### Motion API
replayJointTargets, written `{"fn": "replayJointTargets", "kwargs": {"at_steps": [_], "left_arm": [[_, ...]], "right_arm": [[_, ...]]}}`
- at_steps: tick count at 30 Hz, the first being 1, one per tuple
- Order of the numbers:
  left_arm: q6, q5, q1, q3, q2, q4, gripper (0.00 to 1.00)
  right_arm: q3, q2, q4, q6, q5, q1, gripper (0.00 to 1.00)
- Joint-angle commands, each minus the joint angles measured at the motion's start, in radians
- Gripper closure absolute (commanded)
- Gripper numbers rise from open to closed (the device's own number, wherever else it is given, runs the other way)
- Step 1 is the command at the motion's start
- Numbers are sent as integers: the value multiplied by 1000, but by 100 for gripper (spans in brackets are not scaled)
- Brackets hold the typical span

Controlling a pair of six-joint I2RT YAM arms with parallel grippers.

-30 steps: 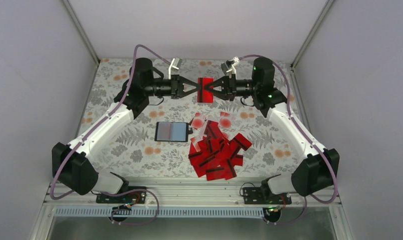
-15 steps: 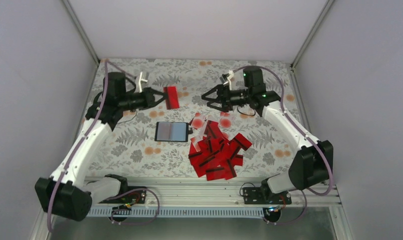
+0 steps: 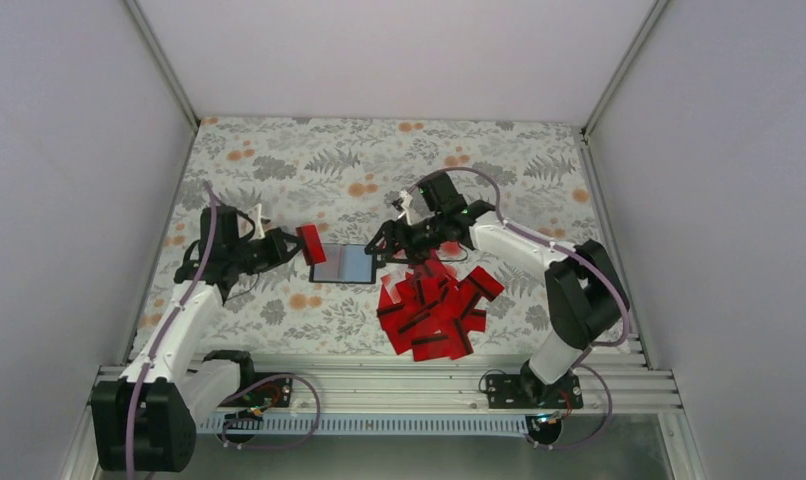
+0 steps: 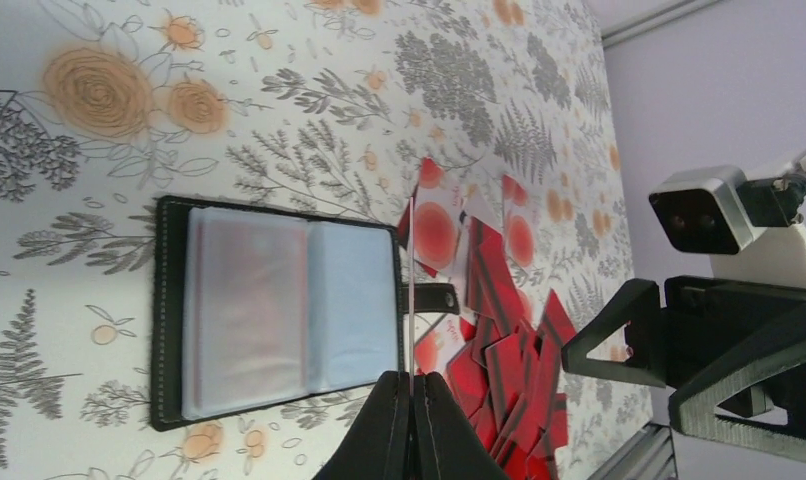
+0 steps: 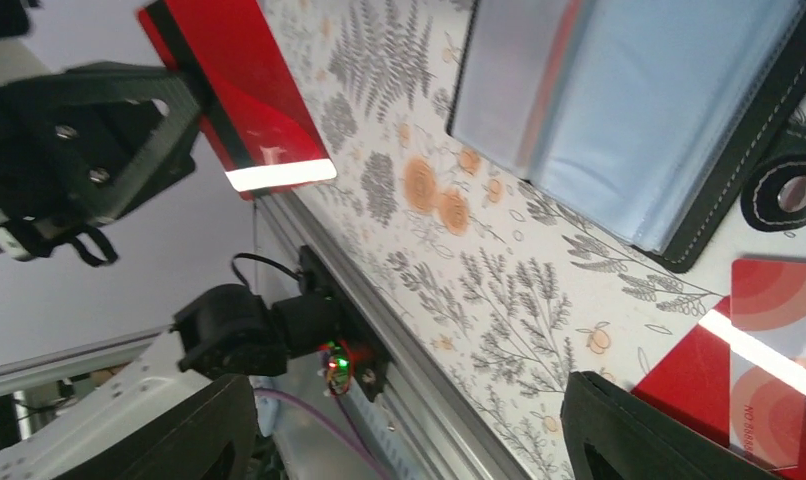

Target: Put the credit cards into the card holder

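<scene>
Top external view: the card holder (image 3: 344, 263) is seen lying open and flat near the middle of the flowered cloth (image 3: 279, 170), with its grey-blue panels upward. One red card (image 3: 312, 245) is pinched between the pressed-together fingers of the left gripper (image 3: 298, 244), just at the holder's 9 o'clock edge and not yet inserted. The right gripper (image 3: 384, 247) is held spread and empty over the holder's 3 o'clock edge, near the snap tab (image 4: 434, 297). A loose heap of credit cards (image 3: 434, 305) is left at 4 o'clock of the holder, overlapping at all angles, so most of the task is judged to be outstanding. A faint reddish tint is noticed behind one panel in the wrist views; whether a card is already lodged there cannot be told.

The cards are shown as thin, stiff, glossy rectangles, each marked with a black stripe; a bright glare is thrown off the held one. The holder is made of a matte black stitched cover and shiny, translucent sleeves, which are expected to be slack. The cloth is matte and printed with grey ferns and orange flowers.
</scene>
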Motion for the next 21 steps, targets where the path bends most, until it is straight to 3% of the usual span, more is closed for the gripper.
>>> {"fn": "replayJointTargets", "kwargs": {"at_steps": [1, 14, 21], "left_arm": [[44, 8, 28, -39, 22, 99, 98], [59, 105, 36, -146, 126, 257, 97], [54, 156, 35, -170, 237, 377, 98]], "right_arm": [[5, 60, -5, -25, 82, 42, 23], [78, 228, -25, -24, 140, 93, 36], [93, 268, -10, -24, 123, 93, 54]]}}
